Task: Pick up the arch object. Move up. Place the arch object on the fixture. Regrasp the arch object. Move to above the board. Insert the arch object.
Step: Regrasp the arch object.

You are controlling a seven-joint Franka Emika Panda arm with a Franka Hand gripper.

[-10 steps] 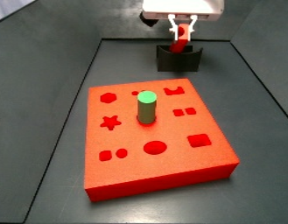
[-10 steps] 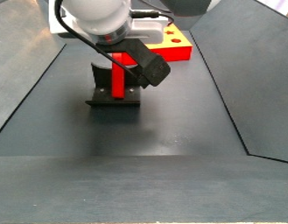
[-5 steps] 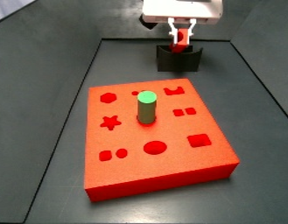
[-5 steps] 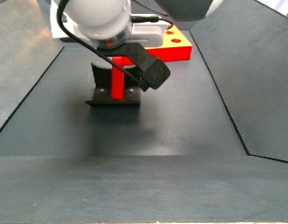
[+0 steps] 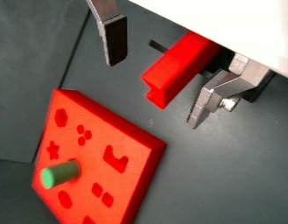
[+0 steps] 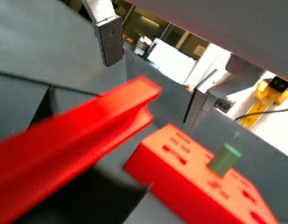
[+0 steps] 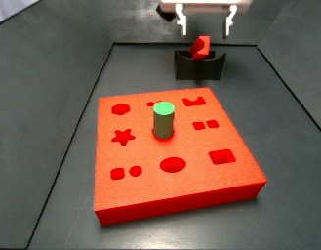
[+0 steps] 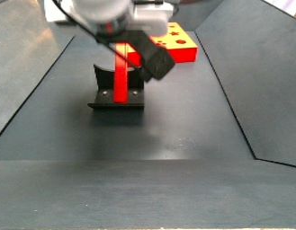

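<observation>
gripper [image 7: 203,20] now raised clear above the fixture [image 7: 199,65] at the table's far edge, fingers [image 5: 108,37] spread wide and empty. arch object [image 7: 201,46] left standing in the fixture's notch, released since a moment ago. placement done; regrasp next, then over to the board [image 7: 176,156] with green peg [image 7: 163,120].

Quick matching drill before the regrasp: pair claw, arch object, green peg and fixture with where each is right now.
Things:
1. claw
2. arch object
3. green peg
4. fixture

States:
A. standing upright in the board
B. resting on the fixture, not gripped
C. open, above the arch object
D. on the floor beyond the board

Pairs: 1-C, 2-B, 3-A, 4-D
</observation>
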